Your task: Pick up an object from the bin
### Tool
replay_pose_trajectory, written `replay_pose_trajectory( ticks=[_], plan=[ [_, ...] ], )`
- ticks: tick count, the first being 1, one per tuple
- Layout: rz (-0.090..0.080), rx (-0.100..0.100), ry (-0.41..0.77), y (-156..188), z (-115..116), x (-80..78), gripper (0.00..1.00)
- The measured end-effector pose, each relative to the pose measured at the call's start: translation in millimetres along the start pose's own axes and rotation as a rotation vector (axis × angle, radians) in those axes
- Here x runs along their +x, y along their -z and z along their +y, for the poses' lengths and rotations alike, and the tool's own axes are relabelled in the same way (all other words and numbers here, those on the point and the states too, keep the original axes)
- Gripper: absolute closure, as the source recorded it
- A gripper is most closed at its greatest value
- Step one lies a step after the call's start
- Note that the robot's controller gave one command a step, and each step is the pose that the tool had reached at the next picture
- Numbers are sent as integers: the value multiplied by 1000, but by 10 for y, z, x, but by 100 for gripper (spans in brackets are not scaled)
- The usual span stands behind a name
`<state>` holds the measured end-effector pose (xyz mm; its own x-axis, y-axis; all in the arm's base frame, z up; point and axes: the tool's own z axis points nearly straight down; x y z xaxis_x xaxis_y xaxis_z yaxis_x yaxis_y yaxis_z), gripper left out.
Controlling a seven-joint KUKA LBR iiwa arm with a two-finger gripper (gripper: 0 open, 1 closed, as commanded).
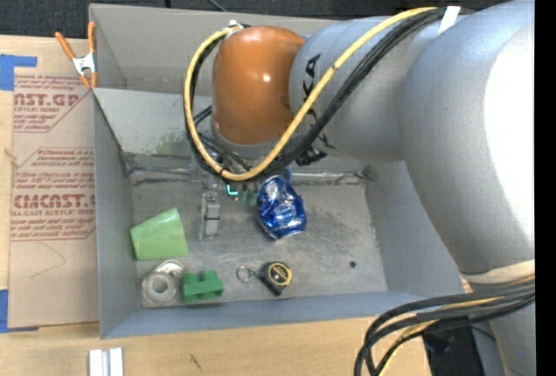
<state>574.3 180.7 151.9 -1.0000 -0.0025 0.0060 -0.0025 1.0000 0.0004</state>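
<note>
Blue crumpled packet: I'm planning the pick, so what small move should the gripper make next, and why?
Probably a short sideways shift toward the blue crumpled packet before descending: the gripper hangs over bare bin floor between that packet and the light green wedge, apparently touching neither.

We look down on the grey metal bin [337,231] from above and somewhat from its near side, close enough that its floor and walls take up the middle of our sight, with the arm [452,105] looming large on the right.
</note>
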Motion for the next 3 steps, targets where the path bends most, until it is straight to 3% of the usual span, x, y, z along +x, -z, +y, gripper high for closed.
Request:
replay_pose_trajectory(
  ticks=[1,2,3],
  plan=[
    [-2,2,305,-838,272,244,0],
    [-5,1,303,-786,273,217,100],
    [-16,0,336,660,168,419,100]
  ],
)
